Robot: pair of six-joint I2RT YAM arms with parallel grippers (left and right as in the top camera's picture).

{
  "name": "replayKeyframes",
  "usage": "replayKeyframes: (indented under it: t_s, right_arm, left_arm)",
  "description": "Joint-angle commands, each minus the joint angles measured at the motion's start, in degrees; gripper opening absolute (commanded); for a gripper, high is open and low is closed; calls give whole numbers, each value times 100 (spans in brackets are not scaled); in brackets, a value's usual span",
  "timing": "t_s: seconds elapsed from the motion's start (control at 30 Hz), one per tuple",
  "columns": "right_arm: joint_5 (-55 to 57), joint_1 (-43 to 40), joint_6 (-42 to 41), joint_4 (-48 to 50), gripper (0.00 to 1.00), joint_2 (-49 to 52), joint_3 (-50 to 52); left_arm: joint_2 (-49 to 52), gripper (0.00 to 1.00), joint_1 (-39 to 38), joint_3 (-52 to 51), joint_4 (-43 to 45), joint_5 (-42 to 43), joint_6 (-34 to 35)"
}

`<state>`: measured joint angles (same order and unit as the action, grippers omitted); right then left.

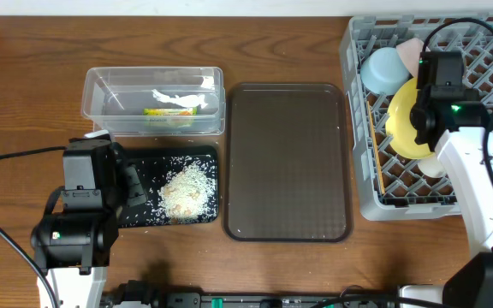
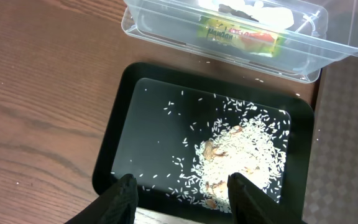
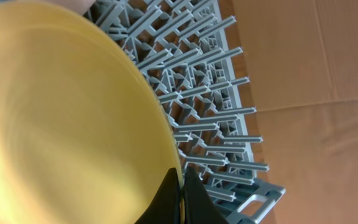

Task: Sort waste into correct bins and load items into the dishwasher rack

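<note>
My right gripper (image 3: 181, 190) is shut on the rim of the yellow plate (image 3: 61, 118) and holds it on edge over the grey dishwasher rack (image 1: 362, 128); the plate also shows in the overhead view (image 1: 405, 120). In the rack lie the light blue bowl (image 1: 383, 70), the pinkish bowl (image 1: 411, 50), a small pale cup (image 1: 435, 164) and the chopsticks (image 1: 376, 145). My left gripper (image 2: 182, 190) is open and empty above the near edge of the black tray (image 2: 151, 118), which holds the rice scraps (image 2: 244, 152). The yellow-and-green wrapper (image 2: 241, 38) lies in the clear tub (image 2: 166, 25).
The flat brown tray (image 1: 288, 161) lies between the clear tub and the rack. A black cable (image 1: 7, 158) runs across the table at the left. The rack's handle end (image 3: 250, 202) is at the table side near bare wood.
</note>
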<state>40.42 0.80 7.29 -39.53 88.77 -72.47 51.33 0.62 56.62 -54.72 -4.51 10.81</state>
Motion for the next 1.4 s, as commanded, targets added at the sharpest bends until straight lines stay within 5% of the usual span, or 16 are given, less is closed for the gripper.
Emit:
replayKeyframes:
  t_s: [0.0,0.07,0.17,0.3,0.57,0.73,0.9,1.13,1.2,1.37]
  right_arm:
    - [-706,223,-675,-9,7,-28,4]
    - [-968,256,-713,-13,18,-70,4]
    - [-1515,216,-861,-63,53,-264,4]
    - [-2675,-11,-855,-105,73,-684,4]
    - [-5628,-271,-525,-682,80,-1147,4]
    - [-5460,-264,-636,-1292,66,-1075,79]
    - [-5136,-260,-1071,-1550,67,-1274,361]
    - [-5029,-260,-1067,-1027,82,-2614,1547]
    - [-4983,-260,-1069,-723,99,-3204,2013]
    - [-4962,-260,-1067,-468,99,-4448,2754]
  left_arm:
    - [0,50,-17,-20,-17,-44,90]
    - [0,55,-17,-20,-26,-42,87]
    - [0,61,-17,-17,-20,-44,87]
    - [-22,62,-20,44,35,79,85]
    - [236,66,-20,63,546,1255,-247]
    - [476,70,-17,63,-232,1587,-348]
    - [-7,70,-17,63,-828,1574,-479]
    - [-2028,74,-17,-11,-992,1388,-581]
    - [-2564,82,-17,-76,-846,1392,-586]
    - [-3294,84,-17,-90,-621,1591,-584]
